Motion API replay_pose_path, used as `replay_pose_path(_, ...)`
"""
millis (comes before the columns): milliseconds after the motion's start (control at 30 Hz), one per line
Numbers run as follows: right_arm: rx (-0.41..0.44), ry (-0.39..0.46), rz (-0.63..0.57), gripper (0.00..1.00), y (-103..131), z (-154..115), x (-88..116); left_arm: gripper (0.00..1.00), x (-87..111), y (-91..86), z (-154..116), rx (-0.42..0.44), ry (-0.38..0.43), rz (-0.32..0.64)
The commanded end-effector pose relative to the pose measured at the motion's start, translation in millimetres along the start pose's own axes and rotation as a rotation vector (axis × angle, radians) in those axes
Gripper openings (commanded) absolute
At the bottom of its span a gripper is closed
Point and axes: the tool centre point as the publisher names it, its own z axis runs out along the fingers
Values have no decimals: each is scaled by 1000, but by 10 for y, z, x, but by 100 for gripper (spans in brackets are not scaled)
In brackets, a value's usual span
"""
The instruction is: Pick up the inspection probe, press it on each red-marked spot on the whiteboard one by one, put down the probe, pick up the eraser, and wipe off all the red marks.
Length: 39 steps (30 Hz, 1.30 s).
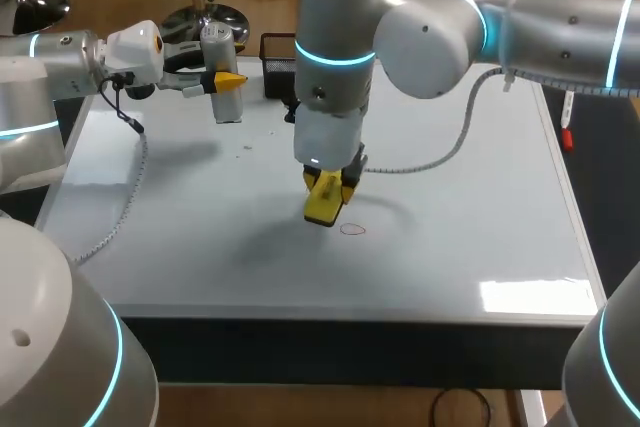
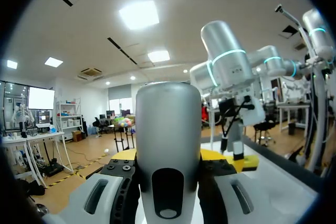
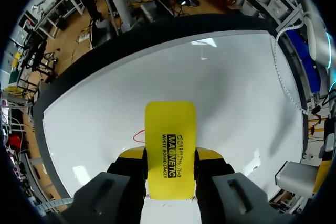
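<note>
The grey cylindrical probe (image 1: 221,75) is held upright over the whiteboard's far left part, with my left gripper (image 1: 229,80) shut on it. In the left wrist view the probe (image 2: 168,135) fills the space between the yellow tips. My right arm reaches to the board's middle, its gripper (image 1: 325,191) shut on the yellow eraser (image 1: 322,204), which points down at the whiteboard (image 1: 460,237). A small red ring mark (image 1: 353,230) lies just right of the eraser's lower end. The right wrist view has the eraser (image 3: 169,142) between the fingers and the red mark (image 3: 138,136) beside it.
A black mesh holder (image 1: 277,65) stands at the board's far edge behind the right arm. A grey cable (image 1: 440,155) trails across the board from the right gripper toward the right arm. A red marker (image 1: 567,137) lies at the right edge.
</note>
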Motion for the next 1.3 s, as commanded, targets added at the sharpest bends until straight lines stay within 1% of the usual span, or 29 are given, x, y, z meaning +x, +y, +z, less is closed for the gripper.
replay_pose_path(33, 3, 6, 0, 0, -7, -18, -10, 0, 10, -12, 0, -1, -2, 2)
replay_pose_path(333, 3, 6, 0, 0, -7, -18, -10, 0, 10, -12, 0, -1, -2, 2)
replay_pose_path(367, 7, 16, -8, 0, -26, -20, -58, 0, 10, -12, 0, -1, -2, 2)
replay_pose_path(400, 3, 12, -9, 0, -29, -21, -70, 0, 10, -12, 0, -1, -2, 2)
replay_pose_path(433, 3, 26, -12, 0, -31, -9, -87, 0, 10, -12, 0, -1, -2, 2)
replay_pose_path(533, -4, 27, -17, 0, -39, 31, -85, 0, 10, -12, 0, -1, -2, 2)
replay_pose_path(667, -12, 28, -18, 0, -14, 140, -46, 0, 10, -12, 0, -1, -2, 2)
replay_pose_path(733, -22, 42, -17, 0, -8, 228, -29, 0, 10, -12, 0, -1, -2, 2)
replay_pose_path(900, -38, 39, -12, 0, 1, 381, 20, 0, 10, -12, 0, -1, -2, 2)
replay_pose_path(1133, -47, 42, -11, 0, 44, 486, 56, 0, 10, -12, 0, -1, -2, 2)
replay_pose_path(1300, -44, 49, -1, 0, 20, 524, 105, 0, 10, -12, 0, -1, -2, 2)
